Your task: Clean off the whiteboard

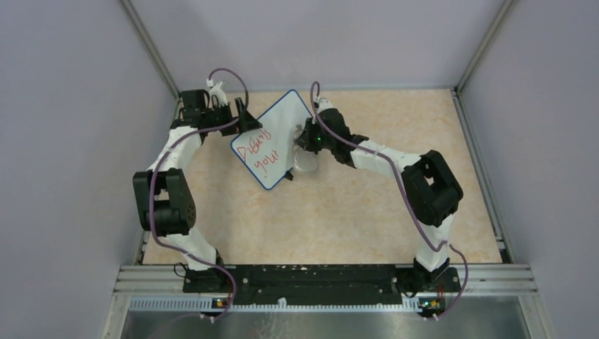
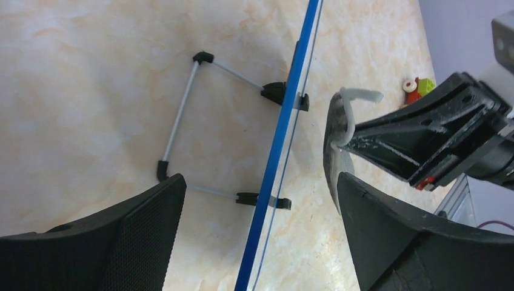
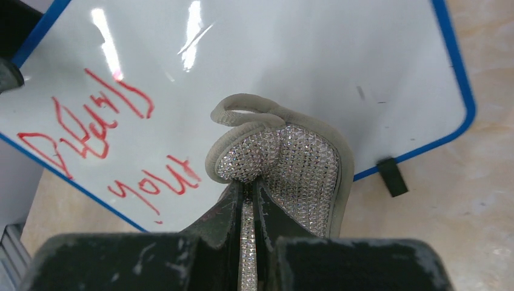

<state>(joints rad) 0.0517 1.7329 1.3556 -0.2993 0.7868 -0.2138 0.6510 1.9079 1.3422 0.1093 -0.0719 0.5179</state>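
Note:
The whiteboard stands tilted on its wire stand at the back middle of the table. Red handwriting covers its left part; the right part is blank. My right gripper is shut on the grey sparkly eraser pad, which lies against the board's face near the lower edge. My left gripper is open, its fingers either side of the board's blue rim without touching it. The eraser and the right gripper also show there.
A small red and green toy lies on the table beyond the board. The board's black foot rests on the beige tabletop. Grey walls and metal rails enclose the table on three sides.

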